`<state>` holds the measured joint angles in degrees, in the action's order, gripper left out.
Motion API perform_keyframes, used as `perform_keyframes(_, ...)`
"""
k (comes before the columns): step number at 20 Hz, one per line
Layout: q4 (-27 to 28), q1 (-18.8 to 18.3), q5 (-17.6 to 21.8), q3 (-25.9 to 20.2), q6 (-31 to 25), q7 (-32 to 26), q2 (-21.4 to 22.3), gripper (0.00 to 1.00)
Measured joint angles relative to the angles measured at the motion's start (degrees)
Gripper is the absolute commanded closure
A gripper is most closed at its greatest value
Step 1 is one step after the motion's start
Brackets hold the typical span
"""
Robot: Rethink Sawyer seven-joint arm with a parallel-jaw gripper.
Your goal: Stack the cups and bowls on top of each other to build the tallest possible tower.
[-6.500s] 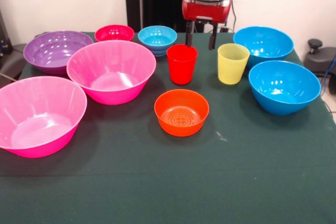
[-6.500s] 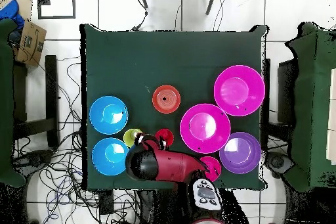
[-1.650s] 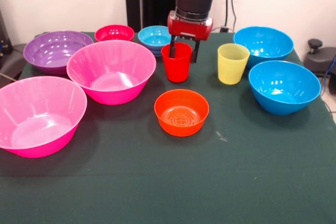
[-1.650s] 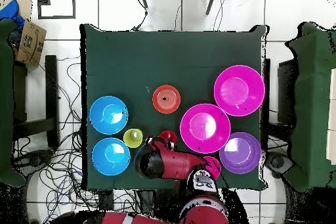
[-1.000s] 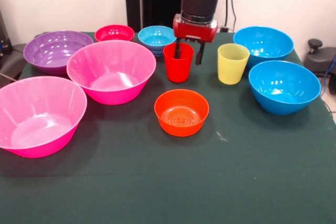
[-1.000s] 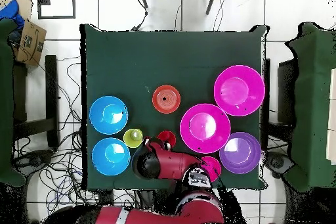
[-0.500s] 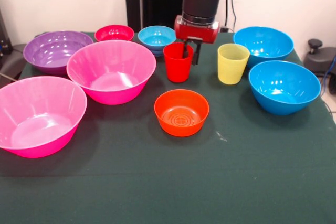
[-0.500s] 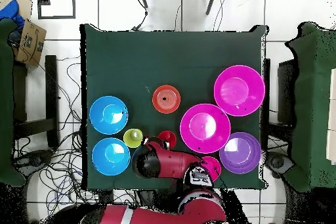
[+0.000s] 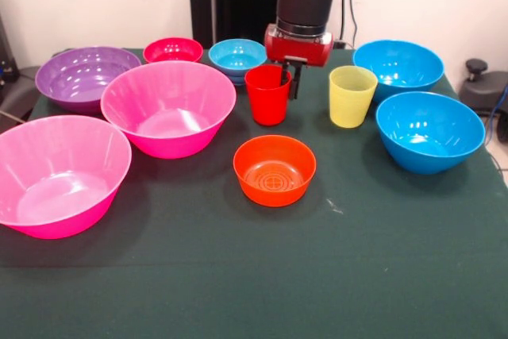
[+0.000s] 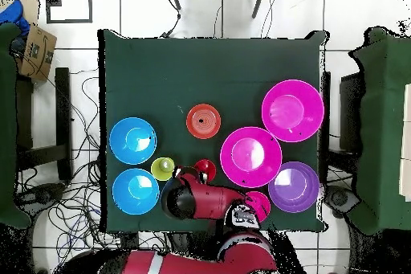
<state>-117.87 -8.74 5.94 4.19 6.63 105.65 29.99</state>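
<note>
The red cup (image 9: 267, 101) stands on the green table between the small light-blue bowl (image 9: 236, 57) and the yellow cup (image 9: 352, 99). My gripper (image 9: 290, 78) comes straight down on the red cup's right rim, one finger inside and one outside, shut on the wall. The small orange bowl (image 9: 274, 171) sits alone in front of the cup. In the overhead view the arm covers the gripper, and the red cup (image 10: 205, 168) shows at its edge. The small light-blue bowl is two bowls stacked.
Two large pink bowls (image 9: 167, 109) (image 9: 59, 176), a purple bowl (image 9: 83, 77) and a small red bowl (image 9: 172, 50) stand on the left. Two large blue bowls (image 9: 397, 65) (image 9: 429, 132) stand on the right. The table (image 9: 262, 275) ends at the near edge.
The gripper came down from above the table over the red cup's right rim, then its fingers closed on the wall. The cup shifted slightly left.
</note>
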Motion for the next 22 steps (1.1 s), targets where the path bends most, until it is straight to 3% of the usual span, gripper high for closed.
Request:
perform_keyframes(10,-0.6,0.4,-0.1,-0.2,-1.9,0.0,4.2,1.00)
perform_keyframes(14,-0.4,1.7,-0.9,-0.1,-6.5,0.0,7.3,1.00)
perform_keyframes(16,0.6,3.6,-2.1,0.3,-13.7,0.0,10.2,1.00)
perform_keyframes(22,4.2,6.3,-3.9,0.8,-25.6,0.0,14.0,1.00)
